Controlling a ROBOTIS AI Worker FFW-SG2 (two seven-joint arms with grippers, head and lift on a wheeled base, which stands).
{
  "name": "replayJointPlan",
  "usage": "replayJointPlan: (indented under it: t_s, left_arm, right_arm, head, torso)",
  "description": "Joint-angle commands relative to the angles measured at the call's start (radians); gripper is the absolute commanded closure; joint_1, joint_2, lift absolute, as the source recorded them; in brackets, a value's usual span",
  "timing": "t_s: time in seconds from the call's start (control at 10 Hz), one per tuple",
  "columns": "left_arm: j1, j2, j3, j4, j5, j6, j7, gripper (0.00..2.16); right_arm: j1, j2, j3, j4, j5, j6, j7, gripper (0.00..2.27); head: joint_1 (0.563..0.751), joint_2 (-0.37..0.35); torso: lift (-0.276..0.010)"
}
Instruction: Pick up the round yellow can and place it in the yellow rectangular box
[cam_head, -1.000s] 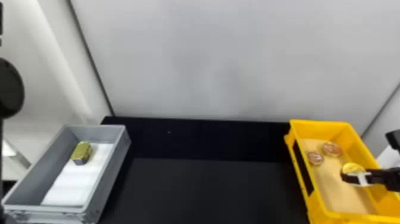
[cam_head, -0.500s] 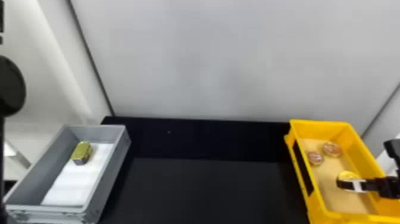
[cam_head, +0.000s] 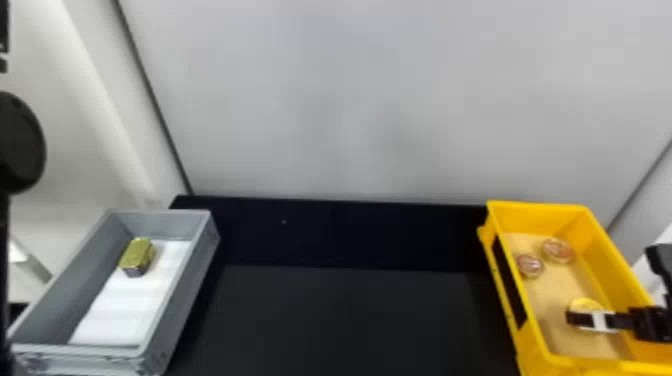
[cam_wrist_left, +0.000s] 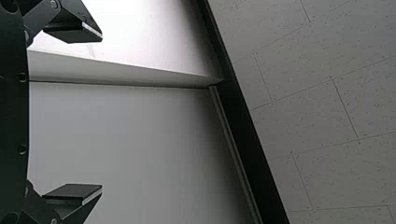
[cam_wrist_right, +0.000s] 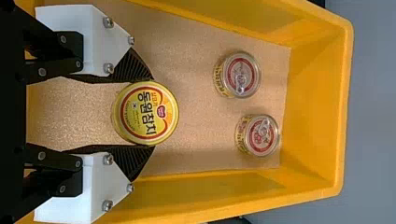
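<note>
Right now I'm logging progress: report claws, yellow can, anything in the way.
Right claw shut on yellow can, over box floor. Left claw open, empty. Two other cans apart from it.

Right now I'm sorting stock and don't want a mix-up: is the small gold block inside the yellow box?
No, the small gold block sits on the white liner in the gray box, toward its far end.

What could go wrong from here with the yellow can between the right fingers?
The right fingers pinch the round yellow can near their tips, so it may slip or twist.
Whether it rests on the floor of the yellow box I can't tell; if not, releasing could drop it.
One finger looks close to the side wall, so opening wide might bump it.
</note>
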Motion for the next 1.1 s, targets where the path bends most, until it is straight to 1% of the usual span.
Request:
replayJointPlan:
  t_s: [0.0, 0.7, 1.0]
  left_arm:
    - [0.0, -0.001, -0.001, 0.001, -0.001, -0.003, 0.0, 0.14]
    - [-0.002, -0.003, -0.003, 0.001, -0.001, -0.007, 0.0, 0.14]
    - [-0.002, -0.003, -0.003, 0.001, -0.001, -0.007, 0.0, 0.14]
  right_arm:
    - [-0.007, -0.002, 0.004, 0.028, -0.04, 0.001, -0.029, 0.67]
    - [-0.016, -0.003, 0.01, 0.042, -0.059, -0.002, -0.044, 0.67]
    - [-0.016, -0.003, 0.01, 0.04, -0.085, 0.003, -0.061, 0.44]
  head:
    - [0.663, 0.054]
    - [0.663, 0.054]
    - [0.663, 0.054]
  torso:
    - [-0.01]
    - [-0.01]
    - [-0.01]
